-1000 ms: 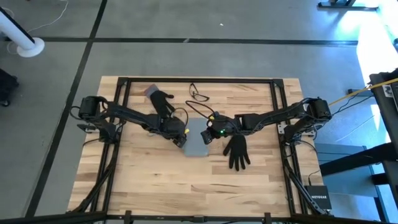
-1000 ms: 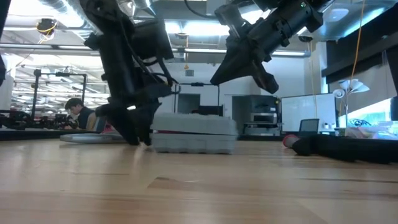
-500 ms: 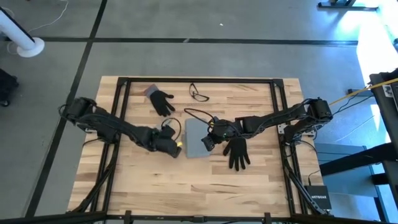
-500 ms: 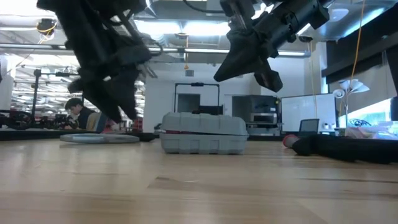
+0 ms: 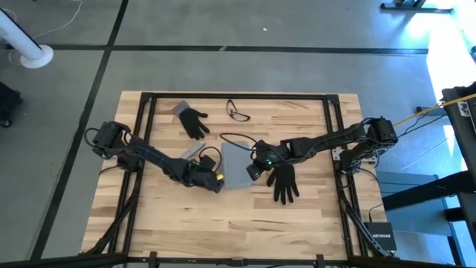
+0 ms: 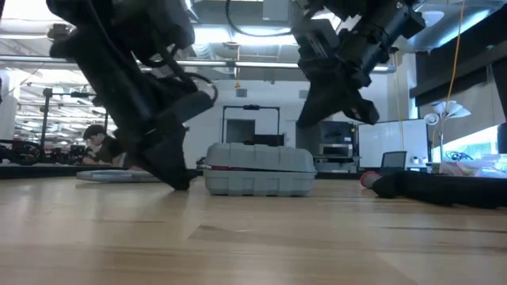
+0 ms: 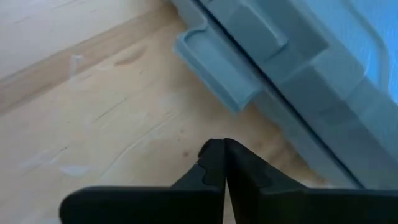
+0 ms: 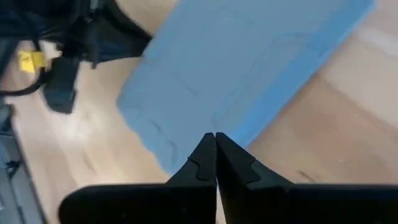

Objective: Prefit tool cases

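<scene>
At frame centre the case (image 5: pixel 236 167) lies between the pinched-shut, empty left gripper (image 5: pixel 216 182) and pinched-shut, empty right gripper (image 5: pixel 254 170).

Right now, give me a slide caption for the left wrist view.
Shut left gripper low over the wooden table, just short of the closed blue-grey tool case and its latch.

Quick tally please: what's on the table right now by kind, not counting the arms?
Tool case: 1
Black gloves: 2
Glasses: 1
Small grey bar: 1
Total: 5
</scene>
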`<state>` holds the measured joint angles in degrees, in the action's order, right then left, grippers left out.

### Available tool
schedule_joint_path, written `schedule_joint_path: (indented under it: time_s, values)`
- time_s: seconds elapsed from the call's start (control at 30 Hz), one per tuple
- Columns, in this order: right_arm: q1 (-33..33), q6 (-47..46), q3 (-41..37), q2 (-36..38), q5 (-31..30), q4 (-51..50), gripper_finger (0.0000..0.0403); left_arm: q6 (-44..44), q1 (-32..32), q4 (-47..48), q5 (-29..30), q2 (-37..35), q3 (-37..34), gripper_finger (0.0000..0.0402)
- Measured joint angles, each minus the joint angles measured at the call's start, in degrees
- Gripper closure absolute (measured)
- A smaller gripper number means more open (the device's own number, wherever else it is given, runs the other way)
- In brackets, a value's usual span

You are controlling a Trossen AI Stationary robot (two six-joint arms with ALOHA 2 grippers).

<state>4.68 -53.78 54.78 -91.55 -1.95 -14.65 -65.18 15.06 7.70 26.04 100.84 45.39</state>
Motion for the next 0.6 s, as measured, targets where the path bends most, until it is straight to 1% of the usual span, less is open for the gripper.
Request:
schedule_joint_path:
  time_s: [0.13,0.27,0.33,0.43,0.6]
  values:
    - [-0.9,-0.4,0.0,0.0,-1.1,-1.3,0.0403,-0.2,-0.4,-0.6,-0.2,-0.4,0.0,0.0400]
    - [-1.4,-0.1,0.0,-0.2,-1.9,-4.2,0.0403,4.1,-0.5,-4.9,-0.4,-0.8,0.0,0.0401]
    - [-1.4,0.0,0.0,-0.2,-2.6,-5.3,0.0403,4.5,-0.5,-4.9,-0.9,-1.9,-0.1,0.0401]
    - [-1.4,0.3,0.0,-0.2,-3.0,-6.3,0.0403,6.7,0.2,-3.4,-0.9,-5.5,-0.1,0.0401]
    - [-1.4,3.2,-0.1,-0.2,-2.9,-6.5,0.0403,11.6,1.1,3.2,3.0,-13.5,0.0,0.0401]
